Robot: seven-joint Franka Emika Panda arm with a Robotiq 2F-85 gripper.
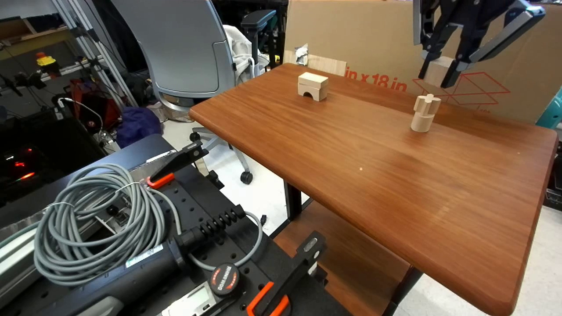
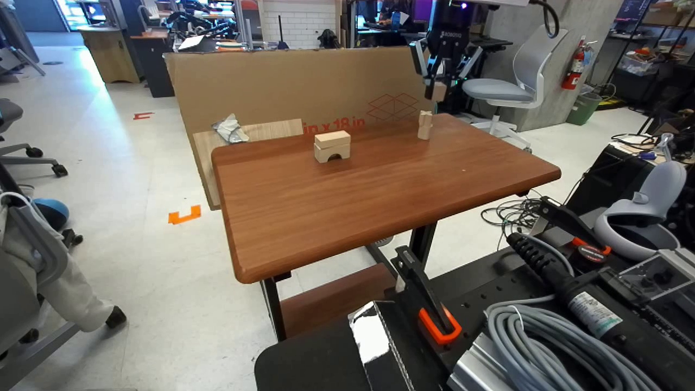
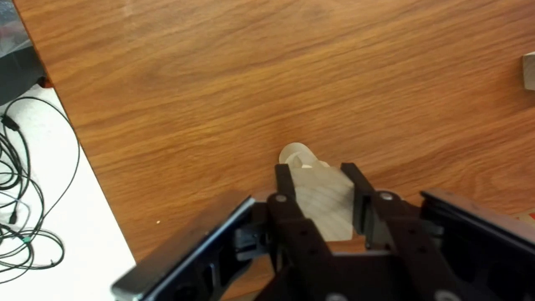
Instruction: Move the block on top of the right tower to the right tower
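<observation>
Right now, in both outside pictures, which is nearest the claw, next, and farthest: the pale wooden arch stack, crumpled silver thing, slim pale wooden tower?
1. Slim pale wooden tower, below the claw.
2. Pale wooden arch stack, farther left in both pictures.
3. Crumpled silver thing, beyond the brown wooden table.

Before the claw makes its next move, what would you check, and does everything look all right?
1. Claw shut on the block: ok; in the wrist view its fingers sit against two opposite sides.
2. Block apart from the slim tower: ok; a gap shows between them in both exterior views.
3. Tower standing: ok; its two pieces are stacked upright on the table.
4. Block centred over the tower: cannot tell; in the wrist view the block and claw hide part of the tower.
5. Arched stack away from the claw: ok; it stands well apart from the tower, farther along the table.
</observation>
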